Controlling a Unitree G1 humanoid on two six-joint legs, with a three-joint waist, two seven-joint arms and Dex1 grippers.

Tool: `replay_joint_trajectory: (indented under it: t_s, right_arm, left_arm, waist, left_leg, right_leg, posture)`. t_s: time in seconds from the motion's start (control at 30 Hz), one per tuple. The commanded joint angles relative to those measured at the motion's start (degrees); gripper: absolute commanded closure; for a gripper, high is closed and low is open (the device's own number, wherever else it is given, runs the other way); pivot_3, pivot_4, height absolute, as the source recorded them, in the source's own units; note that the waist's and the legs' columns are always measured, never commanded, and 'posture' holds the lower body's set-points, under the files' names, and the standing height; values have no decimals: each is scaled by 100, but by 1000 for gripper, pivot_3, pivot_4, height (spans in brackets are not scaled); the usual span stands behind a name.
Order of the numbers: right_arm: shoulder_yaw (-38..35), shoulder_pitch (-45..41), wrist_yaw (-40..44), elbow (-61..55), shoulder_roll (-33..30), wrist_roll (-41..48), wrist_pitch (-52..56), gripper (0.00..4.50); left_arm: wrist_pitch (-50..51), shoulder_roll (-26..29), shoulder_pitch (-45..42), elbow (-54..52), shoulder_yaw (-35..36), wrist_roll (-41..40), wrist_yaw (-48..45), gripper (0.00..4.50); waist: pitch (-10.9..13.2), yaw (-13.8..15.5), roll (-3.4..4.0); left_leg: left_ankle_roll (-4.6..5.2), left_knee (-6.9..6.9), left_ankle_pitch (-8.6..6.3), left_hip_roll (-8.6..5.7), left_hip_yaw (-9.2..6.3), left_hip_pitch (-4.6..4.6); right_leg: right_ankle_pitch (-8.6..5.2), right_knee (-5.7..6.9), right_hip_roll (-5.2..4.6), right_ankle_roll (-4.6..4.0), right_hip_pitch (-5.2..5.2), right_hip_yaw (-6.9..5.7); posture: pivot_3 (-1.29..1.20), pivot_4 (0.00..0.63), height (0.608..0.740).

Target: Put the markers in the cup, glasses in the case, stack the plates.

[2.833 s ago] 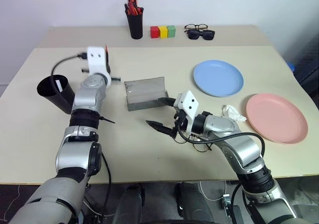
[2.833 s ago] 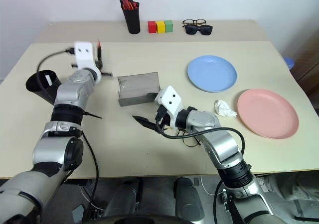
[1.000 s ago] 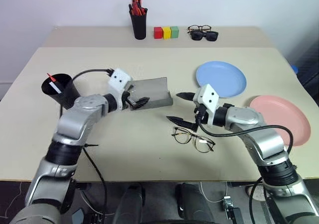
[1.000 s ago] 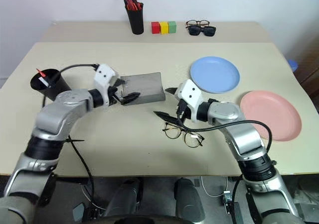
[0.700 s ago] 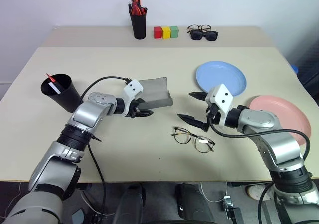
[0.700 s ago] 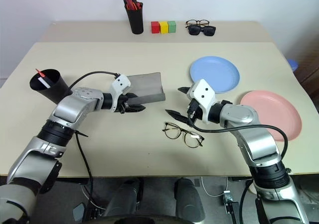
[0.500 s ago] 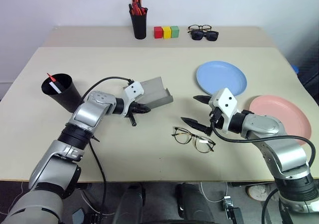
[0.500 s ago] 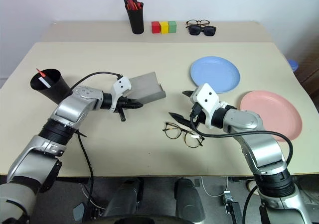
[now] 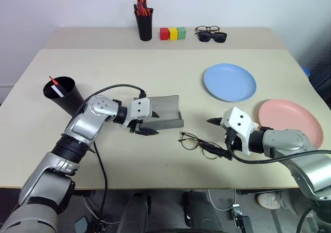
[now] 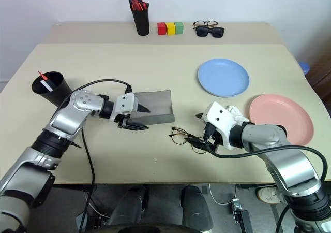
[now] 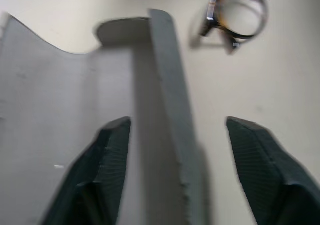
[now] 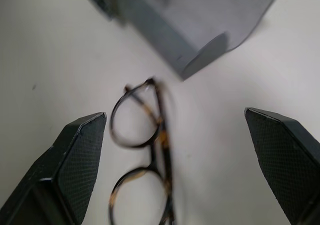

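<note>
The grey case (image 9: 163,107) lies open mid-table. My left gripper (image 9: 149,124) is open, one finger inside the case and one outside its front wall (image 11: 167,85). The thin tortoiseshell glasses (image 9: 200,144) lie on the table just right of the case. My right gripper (image 9: 218,138) is wide open at their right end, fingers either side of the frame (image 12: 159,135). The black cup (image 9: 65,96) leans at the left with a red-ended marker (image 9: 51,80) and a white marker (image 9: 56,90) in it. The blue plate (image 9: 229,82) and pink plate (image 9: 289,122) lie apart on the right.
At the back stand a black pen holder (image 9: 144,25) with red and orange pens, three coloured blocks (image 9: 172,33), and two other pairs of glasses (image 9: 209,34). A crumpled white tissue (image 10: 236,111) lies behind my right gripper.
The case lay at an angle by the left gripper and now lies straighter, nearer the front and the glasses. The left gripper shut, then reopened. The right gripper drew back to the glasses' right end.
</note>
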Motion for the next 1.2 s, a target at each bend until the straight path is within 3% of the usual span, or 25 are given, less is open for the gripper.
replay_joint_trajectory:
  t_s: [0.03, 0.17, 0.23, 0.3, 0.5, 0.8, 0.97, 1.2]
  right_arm:
    - [218, -112, 28, -157, -182, -132, 65, 0]
    - [461, -198, -66, 23, -165, -368, -1, 0]
    - [614, -185, -25, 92, -200, -500, -85, 525]
    - [732, -222, -31, 194, -165, -614, -134, 1359]
    - [876, -222, 95, 261, -267, -756, -203, 4432]
    - [752, -821, 202, 229, -171, -917, -577, 4432]
    - [1277, -2584, 155, 780, 826, -1027, -756, 4432]
    - [2525, -4011, -51, 3436, 2465, -2179, -2146, 4432]
  left_arm:
    - [97, 105, 158, -304, 513, -156, 217, 1664]
    - [291, 325, 664, -908, 902, -293, 388, 1664]
    - [609, 378, 985, -1327, 1167, -463, 570, 1600]
    - [994, 386, 1330, -1790, 1442, -687, 771, 1600]
    - [1768, 553, 2162, -2912, 1791, -793, 1316, 1600]
    - [2472, 731, 2948, -3503, 2680, -1267, 1841, 1600]
    - [2227, 927, 3659, -3299, 3185, -1330, 1810, 1600]
    - [2193, 972, 4193, -3366, 3393, -1310, 1975, 1600]
  waist:
    - [0, -16, 0]
    - [0, -24, 0]
    - [0, -11, 0]
    - [0, -3, 0]
    - [-1, -13, 1]
    - [0, -36, 3]
    - [2, -170, 7]
    - [-3, -141, -2]
  left_leg:
    - [0, 0, 0, 0, 1, 0]
    - [1, 0, 0, 2, 0, 1]
    - [1, 0, 0, 2, 1, 1]
    - [1, 0, 0, 2, 1, 1]
    - [1, 1, -1, 1, 1, 1]
    - [3, 0, -2, 5, 3, 8]
    - [3, -2, -2, 17, 6, 13]
    - [2, -10, -2, 17, 4, 12]
  right_leg:
    - [0, 0, 0, 0, 0, 0]
    - [0, 3, 1, 0, -1, 0]
    - [0, 2, 0, 0, -1, 0]
    - [0, 0, -1, 0, 0, 0]
    - [0, -1, -1, 1, 1, 0]
    - [-1, 2, 1, -1, 2, 1]
    - [-5, 6, 9, -11, 1, 1]
    - [-7, 5, 8, -18, -2, -3]
  posture:
    - [0, 150, 740]
    - [0, 150, 740]
    - [0, 150, 740]
    - [0, 150, 740]
    - [0, 150, 740]
    - [0, 150, 740]
    - [0, 150, 740]
    - [0, 150, 740]
